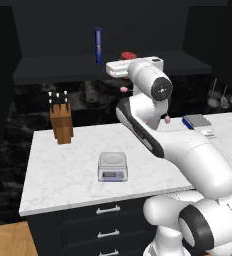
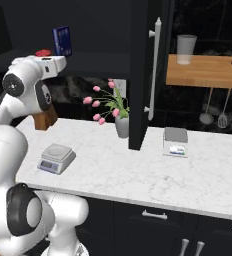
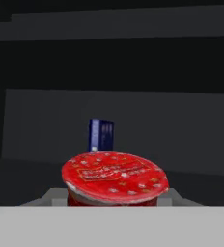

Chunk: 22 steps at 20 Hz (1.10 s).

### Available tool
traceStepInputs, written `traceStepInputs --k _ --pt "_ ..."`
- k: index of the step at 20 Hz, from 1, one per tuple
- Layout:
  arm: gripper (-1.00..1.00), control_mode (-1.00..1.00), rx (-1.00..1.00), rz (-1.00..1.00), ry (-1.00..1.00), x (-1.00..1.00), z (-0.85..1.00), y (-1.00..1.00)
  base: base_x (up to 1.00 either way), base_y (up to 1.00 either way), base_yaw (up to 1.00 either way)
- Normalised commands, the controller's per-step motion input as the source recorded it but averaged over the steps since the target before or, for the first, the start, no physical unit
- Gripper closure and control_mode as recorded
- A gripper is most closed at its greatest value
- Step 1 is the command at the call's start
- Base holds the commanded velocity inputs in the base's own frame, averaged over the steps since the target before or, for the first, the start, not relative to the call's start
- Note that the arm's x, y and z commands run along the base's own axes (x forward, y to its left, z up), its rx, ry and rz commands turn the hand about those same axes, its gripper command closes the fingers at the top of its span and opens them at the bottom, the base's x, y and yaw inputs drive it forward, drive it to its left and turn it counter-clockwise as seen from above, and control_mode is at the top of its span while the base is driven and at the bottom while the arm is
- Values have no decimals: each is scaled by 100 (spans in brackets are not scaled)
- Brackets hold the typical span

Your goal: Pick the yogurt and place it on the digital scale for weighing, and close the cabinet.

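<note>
The yogurt (image 3: 115, 177), a small red cup with a patterned lid, sits close in front of the hand camera. In the base views the yogurt (image 1: 128, 55) (image 2: 43, 52) peeks over the white hand at the cabinet's shelf (image 1: 63, 67). My gripper (image 3: 113, 202) (image 1: 128, 59) is shut on the cup, with grey fingers on either side of it. Whether the cup touches the shelf I cannot tell. The digital scale (image 1: 112, 166) (image 2: 56, 157) stands bare on the white counter below. The cabinet's right door (image 2: 143, 75) stands open, with its silver handle (image 2: 154, 70) facing out.
A blue box (image 1: 98, 45) (image 3: 101, 135) stands on the shelf behind the cup. A knife block (image 1: 62, 122) is at the counter's back left, and a vase of pink flowers (image 2: 120, 122) stands beside the open door. A second flat scale (image 2: 176, 141) lies right of it.
</note>
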Motion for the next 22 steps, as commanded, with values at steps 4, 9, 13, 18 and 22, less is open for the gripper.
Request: traceStepInputs --k 4,9,13,18,22 --pt "100 -100 5 0 4 -100 17 0 0 0 0" --pt "100 -100 2 9 3 -100 -13 -19 0 0 0" --pt "100 -100 -3 31 1 -100 -46 -30 0 0 0" --pt "100 -100 -5 44 11 -57 -71 -24 0 0 0" --pt "100 -100 -5 43 15 5 -84 -2 0 0 0"
